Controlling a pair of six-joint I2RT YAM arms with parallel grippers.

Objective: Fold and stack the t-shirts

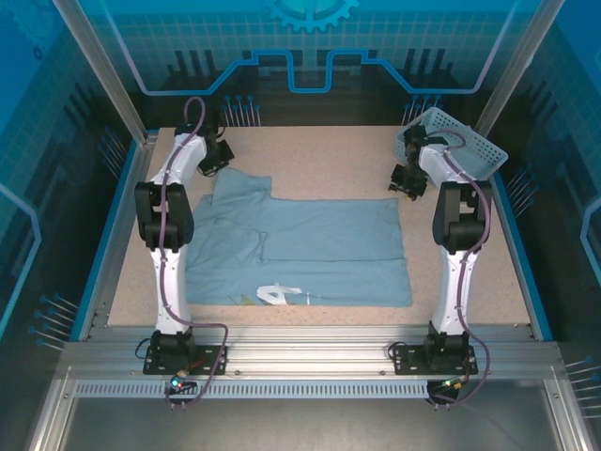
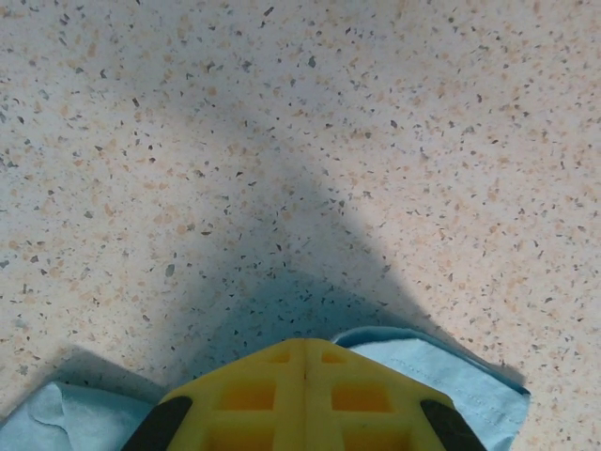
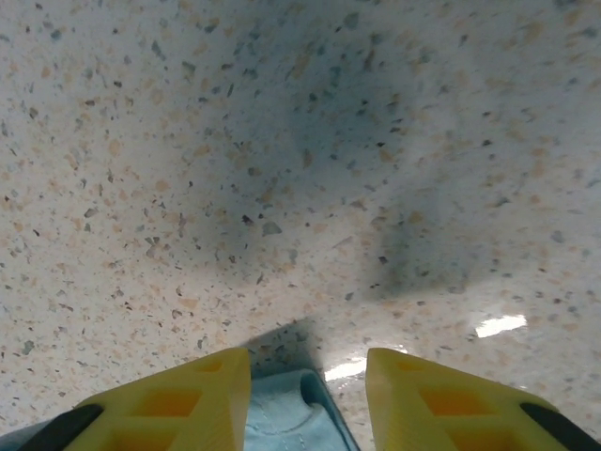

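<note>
A pale blue-grey t-shirt [image 1: 319, 249] lies spread and partly folded on the speckled table, with a bit of white print [image 1: 280, 293] showing near its front edge. My left gripper [image 1: 214, 155] hangs just past the shirt's far left sleeve. In the left wrist view its yellow fingers [image 2: 305, 343] are pressed together, no cloth shows between them, and shirt cloth [image 2: 460, 376] lies beneath on both sides. My right gripper [image 1: 406, 178] is at the shirt's far right corner. It stands open [image 3: 305, 355], with the corner of the cloth [image 3: 282, 418] low between its fingers.
A light blue lattice basket [image 1: 470, 146] stands at the back right, close behind the right arm. Blue rails [image 1: 108, 235] edge the table on both sides. Bare tabletop [image 1: 319, 155] stretches beyond the shirt between the two grippers.
</note>
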